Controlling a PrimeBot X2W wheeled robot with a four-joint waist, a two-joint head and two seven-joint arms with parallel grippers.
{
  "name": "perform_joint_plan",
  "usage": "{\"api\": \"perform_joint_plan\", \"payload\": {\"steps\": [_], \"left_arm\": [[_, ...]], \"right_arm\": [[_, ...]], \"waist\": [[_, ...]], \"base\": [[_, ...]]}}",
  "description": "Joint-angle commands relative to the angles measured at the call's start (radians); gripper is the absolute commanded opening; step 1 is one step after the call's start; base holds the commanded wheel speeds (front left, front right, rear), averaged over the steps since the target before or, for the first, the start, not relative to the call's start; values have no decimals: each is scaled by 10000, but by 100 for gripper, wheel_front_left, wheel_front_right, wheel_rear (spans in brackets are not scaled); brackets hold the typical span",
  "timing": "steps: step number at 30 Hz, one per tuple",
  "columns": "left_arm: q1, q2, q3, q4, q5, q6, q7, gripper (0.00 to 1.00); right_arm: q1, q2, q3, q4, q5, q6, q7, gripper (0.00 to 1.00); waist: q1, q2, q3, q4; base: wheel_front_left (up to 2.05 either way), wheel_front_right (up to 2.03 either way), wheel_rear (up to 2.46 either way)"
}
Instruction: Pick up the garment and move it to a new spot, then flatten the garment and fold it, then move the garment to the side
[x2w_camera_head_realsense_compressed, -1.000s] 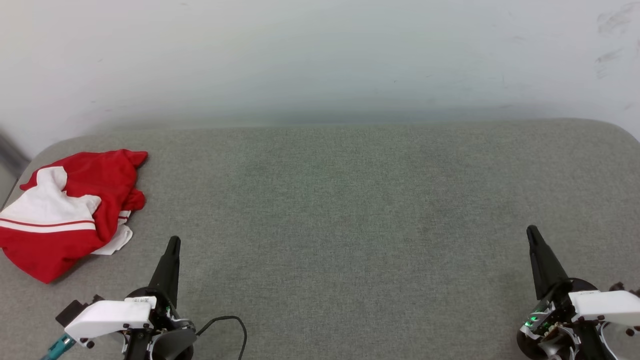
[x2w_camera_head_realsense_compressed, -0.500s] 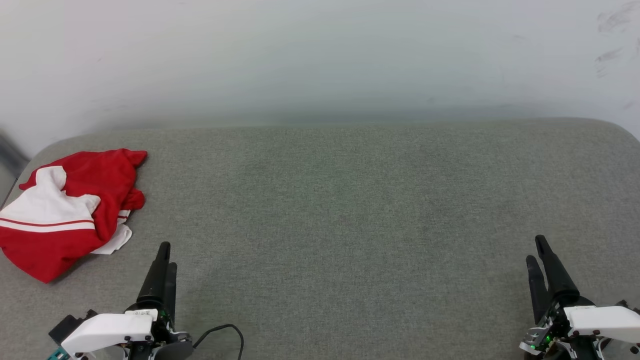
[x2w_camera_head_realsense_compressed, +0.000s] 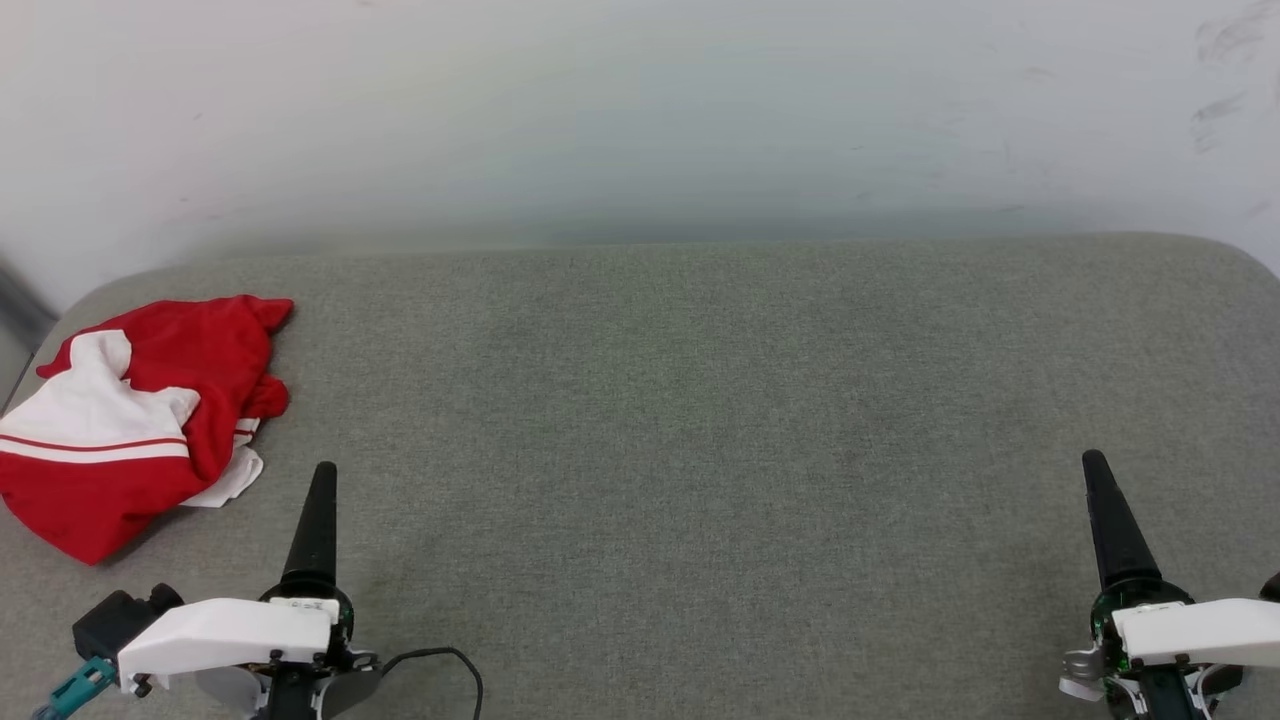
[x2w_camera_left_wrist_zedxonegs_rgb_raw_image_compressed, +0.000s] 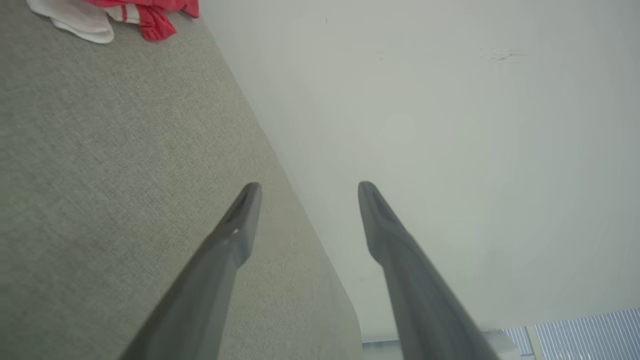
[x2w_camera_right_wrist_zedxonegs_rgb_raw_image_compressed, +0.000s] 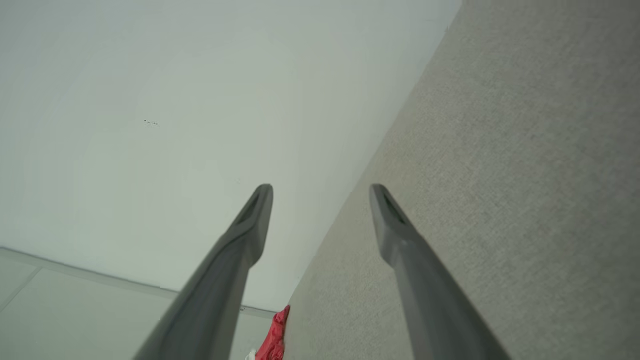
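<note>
The garment (x2w_camera_head_realsense_compressed: 130, 420) lies crumpled at the far left of the grey padded table (x2w_camera_head_realsense_compressed: 700, 400), red with white panels and a striped band; its lettering is hidden. An edge of the garment (x2w_camera_left_wrist_zedxonegs_rgb_raw_image_compressed: 145, 10) shows at the top left of the left wrist view, and a red scrap of the garment (x2w_camera_right_wrist_zedxonegs_rgb_raw_image_compressed: 274, 335) at the bottom of the right wrist view. My left gripper (x2w_camera_head_realsense_compressed: 323, 472) hovers right of the cloth and a little nearer me, apart from it. In its wrist view the left gripper (x2w_camera_left_wrist_zedxonegs_rgb_raw_image_compressed: 307, 186) is open and empty. My right gripper (x2w_camera_head_realsense_compressed: 1096, 460) is at the lower right, also open and empty (x2w_camera_right_wrist_zedxonegs_rgb_raw_image_compressed: 320, 187).
A pale wall (x2w_camera_head_realsense_compressed: 640, 120) rises behind the table's rounded far edge. A black cable (x2w_camera_head_realsense_compressed: 440, 660) loops beside my left wrist. In the left wrist view a ribbed white panel (x2w_camera_left_wrist_zedxonegs_rgb_raw_image_compressed: 590, 330) sits beyond the table's end.
Both grippers dipped back toward me and then came forward again, rolling at the wrist so that each now looks like a single finger from above. The garment has not moved.
</note>
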Motion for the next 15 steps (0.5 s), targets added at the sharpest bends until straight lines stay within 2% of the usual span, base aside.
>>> {"api": "perform_joint_plan", "payload": {"steps": [1, 15], "left_arm": [[-37, 23, -53, -268, 349, 78, -84, 100], [194, 28, -670, -790, 3286, 949, -603, 100]], "right_arm": [[-92, -5, -7, -261, -343, 0, -96, 100], [147, -2, 269, -774, -3264, 0, -619, 100]], "waist": [[0, 0, 1, 2], [0, 0, 29, 16]], "base": [[0, 0, 0], [0, 0, 0]]}}
